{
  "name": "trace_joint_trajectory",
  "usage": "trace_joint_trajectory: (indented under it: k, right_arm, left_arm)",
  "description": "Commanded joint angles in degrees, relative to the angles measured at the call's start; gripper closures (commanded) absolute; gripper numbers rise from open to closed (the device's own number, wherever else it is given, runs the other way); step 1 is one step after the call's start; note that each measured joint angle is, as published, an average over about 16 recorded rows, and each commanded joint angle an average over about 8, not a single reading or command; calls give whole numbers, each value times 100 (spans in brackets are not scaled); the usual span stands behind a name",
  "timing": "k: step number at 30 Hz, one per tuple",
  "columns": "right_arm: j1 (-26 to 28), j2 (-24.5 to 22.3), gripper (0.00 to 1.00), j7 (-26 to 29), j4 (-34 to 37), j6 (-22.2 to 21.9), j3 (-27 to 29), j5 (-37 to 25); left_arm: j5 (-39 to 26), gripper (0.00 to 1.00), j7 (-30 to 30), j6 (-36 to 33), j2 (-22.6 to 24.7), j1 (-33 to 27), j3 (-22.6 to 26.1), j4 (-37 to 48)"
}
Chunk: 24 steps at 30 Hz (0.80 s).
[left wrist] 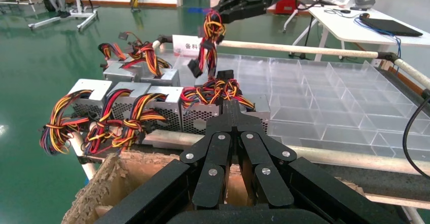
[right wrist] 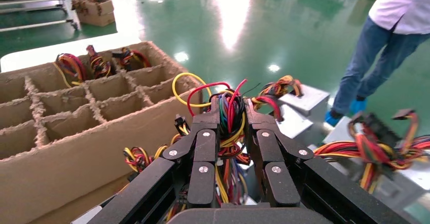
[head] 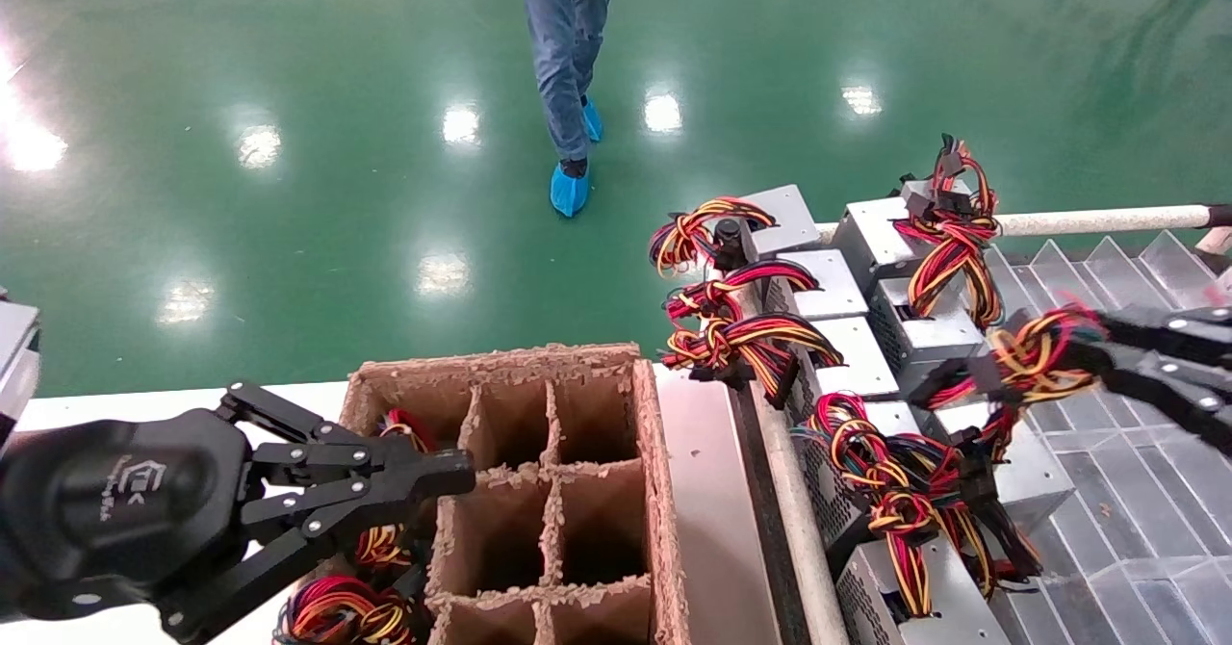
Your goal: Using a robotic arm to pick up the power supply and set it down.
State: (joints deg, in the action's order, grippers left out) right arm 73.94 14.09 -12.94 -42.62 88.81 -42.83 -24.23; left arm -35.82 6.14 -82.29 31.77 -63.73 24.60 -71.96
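- left claw sits shut and empty over the far-left part of the box, its fingers pointing across the open cells; it looks parked.
- the cardboard box has divided cells; wire bundles fill the left ones, the middle and right cells are open.
- a row of spare supplies lies on the rack right of the box, wires spilling toward the box.
- right claw is clamped on the wires of one supply, above the rack; in the right wrist view the bundle runs up between the fingers.
- the supply under it appears to rest on the rack, long axis running roughly away from the robot, grille side facing the box, wires on top; whether it is lifted, i cannot tell.
- risk: the grip is on wires, not on the metal case, so the case could swing, tilt or slip out as it rises.
- risk: neighbouring wires lie tangled close by and could snag and drag another supply along.
- risk: a swinging case could catch the box wall on the way to a cell.
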Motion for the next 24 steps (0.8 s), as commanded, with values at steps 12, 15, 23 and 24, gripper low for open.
trace_joint_trajectory:
  k: [12, 15, 23, 24]
  right_arm:
    - [459, 243, 0, 267, 28, -26, -101, -520]
    - [538, 259, 0, 322, -1, -43, -116, -606]
    - [707, 284, 0, 448, -103, -112, -143, -788]
    - [733, 286, 0, 462, -120, -124, -144, -813]
  left_arm:
    - [0, 100, 0, 0, 0, 0, 0, 0]
    - [0, 100, 0, 0, 0, 0, 0, 0]
    - [0, 100, 0, 0, 0, 0, 0, 0]
    - [0, 100, 0, 0, 0, 0, 0, 0]
